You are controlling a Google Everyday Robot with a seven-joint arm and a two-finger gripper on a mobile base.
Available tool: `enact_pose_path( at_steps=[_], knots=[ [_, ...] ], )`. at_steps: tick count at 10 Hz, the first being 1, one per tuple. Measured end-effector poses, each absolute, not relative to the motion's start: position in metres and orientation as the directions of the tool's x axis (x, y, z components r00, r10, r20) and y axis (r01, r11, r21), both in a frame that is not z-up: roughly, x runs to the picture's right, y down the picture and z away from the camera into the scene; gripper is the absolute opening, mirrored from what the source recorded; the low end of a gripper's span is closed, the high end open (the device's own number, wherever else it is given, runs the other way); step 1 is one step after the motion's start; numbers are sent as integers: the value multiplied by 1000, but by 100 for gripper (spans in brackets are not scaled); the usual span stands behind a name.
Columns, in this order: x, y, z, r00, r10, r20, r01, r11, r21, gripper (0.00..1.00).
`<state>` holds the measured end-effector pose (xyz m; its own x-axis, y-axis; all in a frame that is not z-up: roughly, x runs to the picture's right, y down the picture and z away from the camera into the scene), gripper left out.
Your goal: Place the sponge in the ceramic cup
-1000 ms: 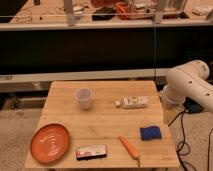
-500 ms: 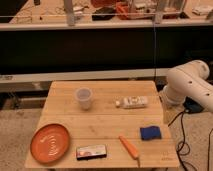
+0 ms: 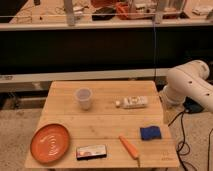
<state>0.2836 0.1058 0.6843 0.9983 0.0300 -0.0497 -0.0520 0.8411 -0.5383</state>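
The sponge (image 3: 150,132), a small dark blue block, lies on the wooden table (image 3: 107,122) near its right front. On the table's back left stands the ceramic cup (image 3: 83,98), whitish, upright and with nothing seen inside. A white arm segment (image 3: 189,86) shows, beyond the table's right edge and above and to the right of the sponge. My gripper is faintly in view at the table's right edge, and nothing is seen holding the sponge.
An orange plate (image 3: 50,143) sits at the front left. A flat dark packet (image 3: 91,151) and an orange carrot-shaped stick (image 3: 129,145) lie along the front edge. A white bottle (image 3: 132,102) lies on its side at the back right. A dark counter runs behind the table.
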Motion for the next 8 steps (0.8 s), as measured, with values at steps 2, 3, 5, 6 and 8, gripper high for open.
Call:
enact_pose_path(
  at_steps=[2, 3, 5, 6, 8],
  knots=[
    [284, 106, 684, 998, 30, -50, -52, 841, -538, 80],
    [283, 107, 684, 999, 28, -47, -49, 841, -539, 80],
    [267, 123, 686, 1000, 14, 3, -10, 832, -554, 80],
    [260, 129, 686, 1000, 13, 19, 0, 829, -559, 80],
    [257, 132, 688, 999, 7, 37, 15, 827, -563, 80]
  ],
)
